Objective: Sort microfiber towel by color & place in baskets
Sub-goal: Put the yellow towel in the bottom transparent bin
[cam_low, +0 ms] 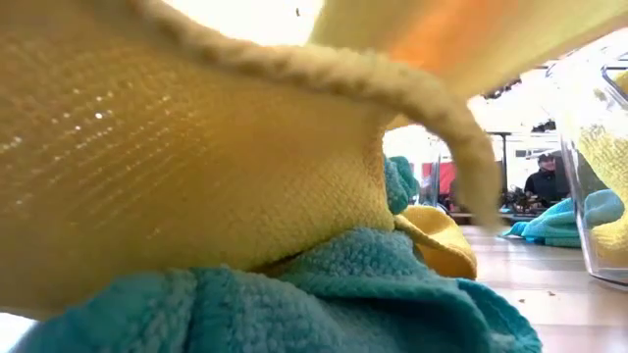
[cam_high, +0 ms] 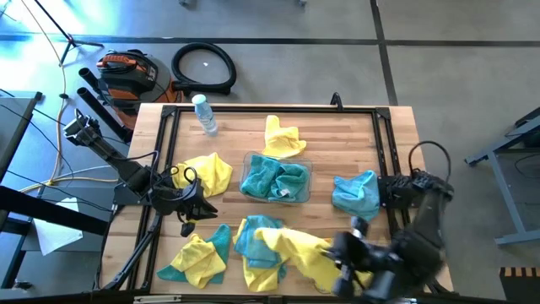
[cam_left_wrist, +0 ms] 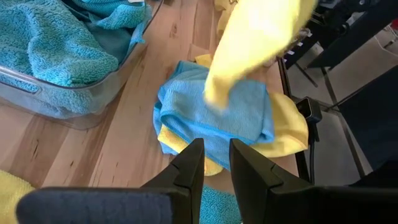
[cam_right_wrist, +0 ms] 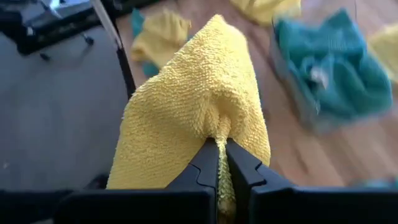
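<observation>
My right gripper [cam_right_wrist: 217, 149] is over the table's near right part and is shut on a yellow towel [cam_high: 295, 243]. That towel shows blurred in the left wrist view [cam_left_wrist: 255, 43] and fills the low view [cam_low: 177, 147]. Under it lies a teal and yellow pile [cam_high: 253, 245]. A clear basket [cam_high: 305, 187] mid-table holds teal towels [cam_high: 274, 177]. My left gripper [cam_left_wrist: 216, 158] is open at the table's left side, touching nothing and pointing at a teal cloth [cam_left_wrist: 217, 115]. Loose towels lie flat: yellow ones [cam_high: 283, 138] [cam_high: 207, 171], a teal one [cam_high: 356, 192], and a mixed pile [cam_high: 198, 256]. My right gripper pinches a bunched fold of the yellow towel [cam_right_wrist: 217, 127] between its two fingers. The cloth spreads out from the fingertips and is raised above the teal cloth [cam_low: 324, 294] of the near pile. Whether its far end rests on that pile, I cannot tell.
A clear plastic bottle [cam_high: 204, 114] lies near the far left corner. A dark frame [cam_high: 166, 152] runs along the table's edges. In the low view a clear tub wall [cam_low: 589, 196] stands at the right. Bare wood shows along the far edge, right of the yellow towel.
</observation>
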Robot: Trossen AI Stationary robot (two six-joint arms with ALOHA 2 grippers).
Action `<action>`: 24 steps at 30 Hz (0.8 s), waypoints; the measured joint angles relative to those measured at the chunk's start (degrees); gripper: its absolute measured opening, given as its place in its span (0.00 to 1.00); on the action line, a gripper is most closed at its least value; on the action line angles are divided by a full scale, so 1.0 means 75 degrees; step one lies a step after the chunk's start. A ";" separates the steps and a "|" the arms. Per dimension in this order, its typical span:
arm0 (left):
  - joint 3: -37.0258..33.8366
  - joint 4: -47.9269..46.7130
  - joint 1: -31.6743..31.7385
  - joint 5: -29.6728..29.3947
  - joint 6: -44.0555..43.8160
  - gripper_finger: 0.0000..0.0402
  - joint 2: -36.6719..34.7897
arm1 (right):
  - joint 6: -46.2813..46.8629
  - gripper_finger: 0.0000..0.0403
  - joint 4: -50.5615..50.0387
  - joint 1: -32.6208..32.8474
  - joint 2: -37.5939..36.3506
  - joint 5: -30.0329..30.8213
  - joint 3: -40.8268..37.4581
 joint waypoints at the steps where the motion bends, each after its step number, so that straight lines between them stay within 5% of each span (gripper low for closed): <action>1: 0.0000 0.0000 0.0000 0.0000 0.0000 0.15 0.0000 | 0.0306 0.00 -0.0072 0.0224 -0.0042 -0.0157 -0.0006; 13: 0.0000 0.0073 0.0000 -0.0003 -0.0019 0.15 0.0000 | 0.2488 0.00 0.0004 0.1804 -0.0215 -0.2592 -0.0354; 19: 0.0000 0.0073 0.0000 -0.0006 -0.0216 0.15 0.0000 | 0.3441 0.00 0.0002 0.2098 -0.0244 -0.4126 -0.1212; 24: 0.0000 0.0072 0.0002 -0.0012 -0.0209 0.15 0.0000 | 0.4079 0.00 -0.0004 0.2328 -0.0913 -0.4435 -0.2304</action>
